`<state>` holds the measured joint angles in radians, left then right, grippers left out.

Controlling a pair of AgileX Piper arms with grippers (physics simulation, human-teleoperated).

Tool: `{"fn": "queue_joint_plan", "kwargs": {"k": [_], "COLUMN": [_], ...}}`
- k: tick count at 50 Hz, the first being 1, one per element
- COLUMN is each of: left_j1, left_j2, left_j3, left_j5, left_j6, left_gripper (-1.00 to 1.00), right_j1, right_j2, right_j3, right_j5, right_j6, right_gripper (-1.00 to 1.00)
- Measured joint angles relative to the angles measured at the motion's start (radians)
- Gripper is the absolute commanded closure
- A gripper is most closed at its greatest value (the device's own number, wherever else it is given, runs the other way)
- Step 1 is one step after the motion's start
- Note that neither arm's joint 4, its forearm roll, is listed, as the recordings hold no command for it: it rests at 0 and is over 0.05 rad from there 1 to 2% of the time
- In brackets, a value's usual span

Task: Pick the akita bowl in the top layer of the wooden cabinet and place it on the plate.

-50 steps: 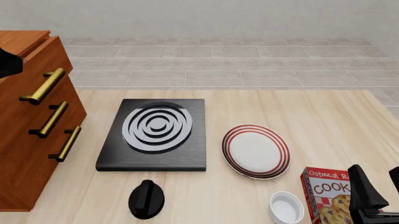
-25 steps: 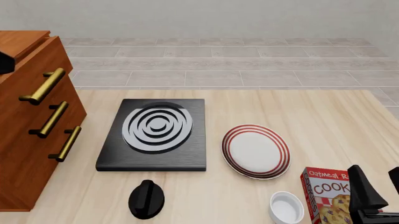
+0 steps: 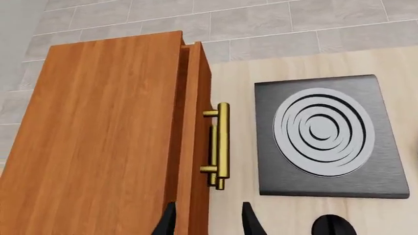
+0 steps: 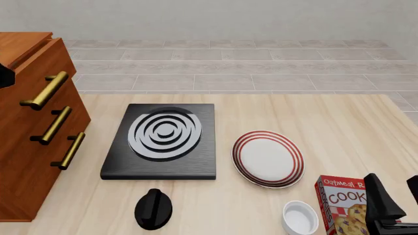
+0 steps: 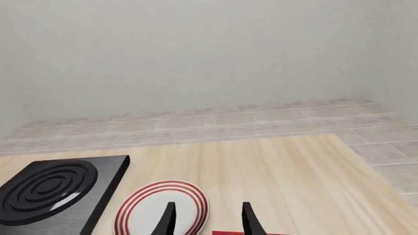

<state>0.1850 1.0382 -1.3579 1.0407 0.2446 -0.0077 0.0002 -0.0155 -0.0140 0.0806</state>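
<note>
Since a second ago the dark bit of the left arm at the left edge of the front view has slipped lower and nearly out of the picture; everything on the table has stayed put.

Largest is the wooden cabinet (image 4: pixel 29 122), standing at the table's (image 4: pixel 313 112) left end with its three brass handles facing right. Its top layer (image 3: pixel 196 147) is pushed in almost flush, so the akita bowl cannot be seen anywhere. The left gripper (image 3: pixel 207 223) hovers above the cabinet's front edge, fingers apart with nothing between them, looking down on the top handle (image 3: pixel 220 144).

Just right of the cabinet lies the black stove (image 4: pixel 160 142) with white rings. Right of that, a little nearer the arms, sits the plate (image 4: pixel 267 159), bare. A cookie box (image 4: pixel 339 203) lies near the front right corner, and the right gripper (image 5: pixel 207 220) hangs over it, its fingers spread and gripping nothing. A small white bowl (image 4: pixel 300 218) sits just left of the box. A black knob (image 4: pixel 153 209) rests in front of the stove.
</note>
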Motion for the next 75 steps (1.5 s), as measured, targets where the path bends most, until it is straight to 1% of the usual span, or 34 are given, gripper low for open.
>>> {"fn": "queue_joint_plan", "kwargs": {"k": [29,59,75], "left_j1": [0.054,0.085,0.095], "left_j2": [0.001,0.002,-0.001], "left_j3": [0.096,0.183,0.212], "left_j5": [-0.070,-0.125,-0.155], "left_j6": [0.040,0.047,0.052], "left_gripper": [-1.00,-1.00,-1.00], "right_j1": [-0.002,-0.002,-0.002], "right_j2": [0.000,0.000,0.000], "right_j3": [0.000,0.000,-0.001], "right_j5": [0.000,0.002,0.002], "right_j6": [0.003,0.003,0.003], "right_gripper": [-1.00,-1.00,-1.00]}}
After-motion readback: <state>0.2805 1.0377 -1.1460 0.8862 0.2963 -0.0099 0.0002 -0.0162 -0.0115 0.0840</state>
